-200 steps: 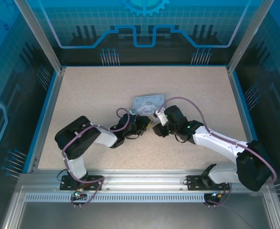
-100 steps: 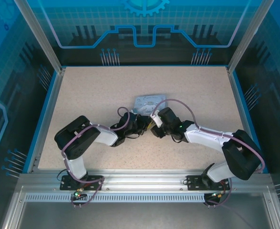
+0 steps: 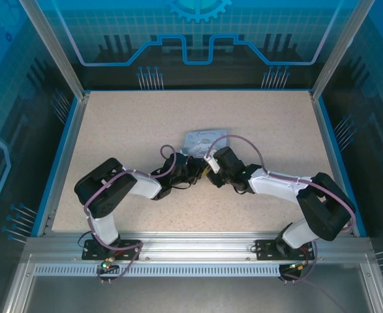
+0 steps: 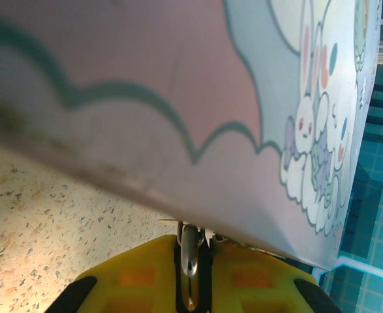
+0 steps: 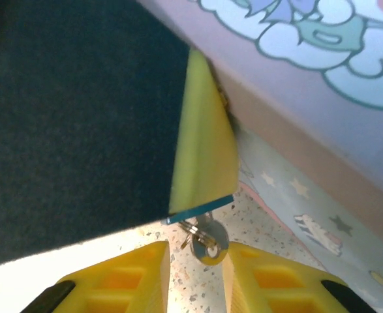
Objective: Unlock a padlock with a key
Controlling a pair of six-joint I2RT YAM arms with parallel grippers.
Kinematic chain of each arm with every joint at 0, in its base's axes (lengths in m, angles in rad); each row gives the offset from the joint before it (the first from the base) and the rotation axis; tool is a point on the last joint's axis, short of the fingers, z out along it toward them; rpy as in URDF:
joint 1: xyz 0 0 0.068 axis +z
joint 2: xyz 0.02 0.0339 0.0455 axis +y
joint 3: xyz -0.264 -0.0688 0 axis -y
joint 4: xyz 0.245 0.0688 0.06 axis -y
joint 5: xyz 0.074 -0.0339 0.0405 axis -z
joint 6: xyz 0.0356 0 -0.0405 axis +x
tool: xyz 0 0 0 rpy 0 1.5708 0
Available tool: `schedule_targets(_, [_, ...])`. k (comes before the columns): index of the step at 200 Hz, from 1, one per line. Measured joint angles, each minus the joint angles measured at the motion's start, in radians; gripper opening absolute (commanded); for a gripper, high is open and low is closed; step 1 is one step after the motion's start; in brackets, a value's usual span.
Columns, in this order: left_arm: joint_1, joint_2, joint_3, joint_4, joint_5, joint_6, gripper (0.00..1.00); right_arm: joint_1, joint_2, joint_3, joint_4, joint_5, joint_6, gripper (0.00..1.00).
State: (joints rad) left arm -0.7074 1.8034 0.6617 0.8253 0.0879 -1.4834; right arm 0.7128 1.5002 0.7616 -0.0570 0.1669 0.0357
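Left hand (image 4: 190, 246) is clenched, its yellow fingers (image 4: 132, 280) pressed onto a thin metal loop (image 4: 190, 261), seemingly the shackle of the padlock (image 5: 201, 210). In the right wrist view the padlock's bluish edge peeks out at those fingertips. At 5 o'clock of that edge sits a small silvery piece (image 5: 208, 245) with a hole; whether it is the key I cannot tell. Right hand (image 5: 198, 254) flanks it, fingers closing. From above, the right hand sits at 3 o'clock of the left, nearly touching. A pale-blue cartoon tin (image 3: 204, 138) lies at 12 o'clock of both on the speckled bench (image 3: 126, 130).
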Motion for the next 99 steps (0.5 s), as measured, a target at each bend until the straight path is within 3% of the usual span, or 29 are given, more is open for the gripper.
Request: schedule_targets(99, [0.005,0.000,0.003,-0.008,0.004,0.000,0.00,-0.007,0.008,0.025,0.004,-0.003,0.000,0.14])
